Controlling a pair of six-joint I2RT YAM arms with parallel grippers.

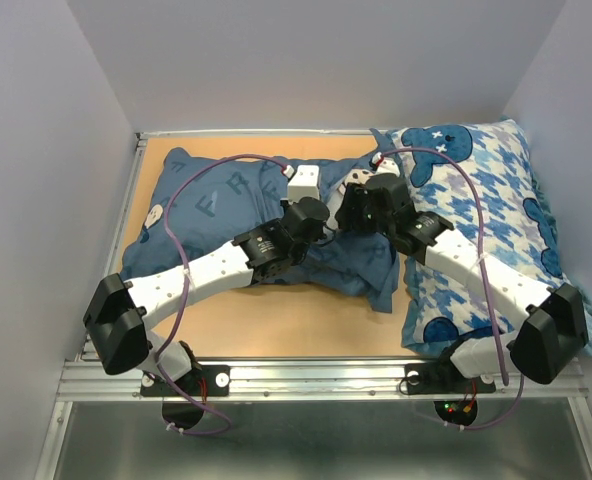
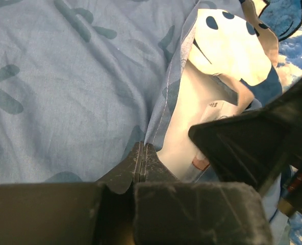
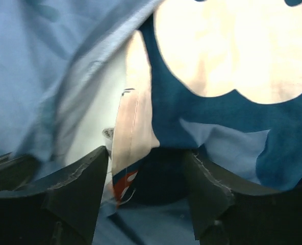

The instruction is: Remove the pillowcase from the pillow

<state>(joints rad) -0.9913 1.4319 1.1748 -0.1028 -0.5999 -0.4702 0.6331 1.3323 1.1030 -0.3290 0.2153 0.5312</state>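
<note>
The dark blue pillowcase [image 1: 216, 200] lies across the table's left and middle, still around the white pillow [image 1: 304, 182], whose corner shows at the case's open end. My left gripper [image 1: 321, 222] is shut on the pillowcase hem [image 2: 158, 117] at the opening. In the left wrist view [image 2: 142, 149] the white pillow [image 2: 184, 117] shows just right of the jaws. My right gripper [image 1: 354, 205] faces it from the right. It is open [image 3: 146, 171], with a fold of printed pillowcase [image 3: 202, 117] and a red-marked hem strip hanging between its fingers. White pillow [image 3: 95, 112] shows behind.
A blue-and-white houndstooth pillow [image 1: 486, 210] with blue bear shapes lies along the right side, under the right arm. The wooden table [image 1: 276, 320] shows bare in front of the pillowcase. Grey walls close in on the left, back and right. The right gripper's black body [image 2: 253, 148] crowds the left wrist view.
</note>
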